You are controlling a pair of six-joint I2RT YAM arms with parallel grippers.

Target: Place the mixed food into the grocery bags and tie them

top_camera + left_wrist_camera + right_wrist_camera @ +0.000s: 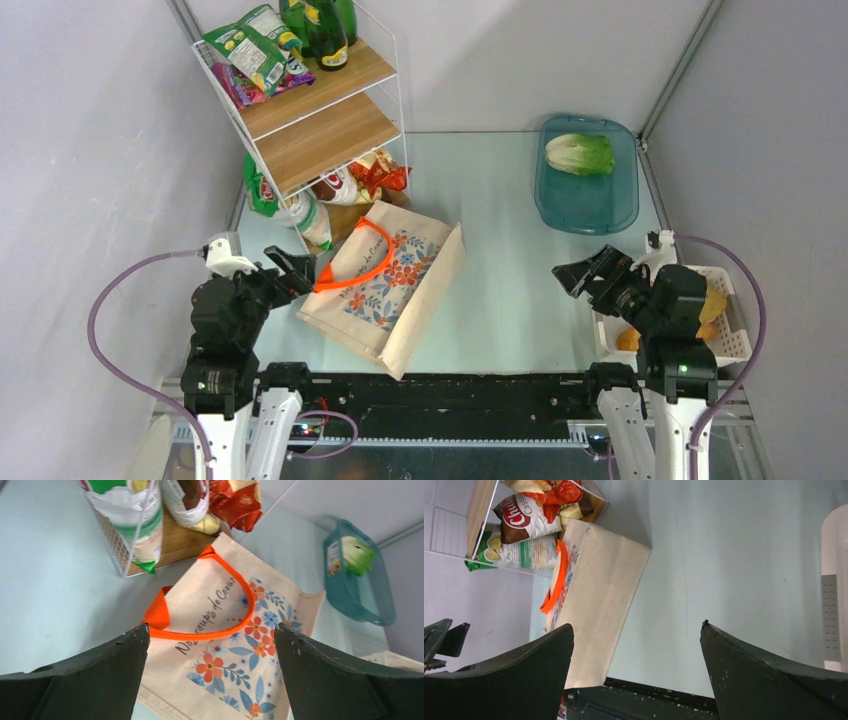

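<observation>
Beige floral cloth tote with orange handles lies flat on its side; the pale crinkly lettuce sits well off to its far right in a smooth teal tray. Left gripper hangs just left of the tote, right gripper well right of it, both 2 spread wide, holding nothing.
</observation>
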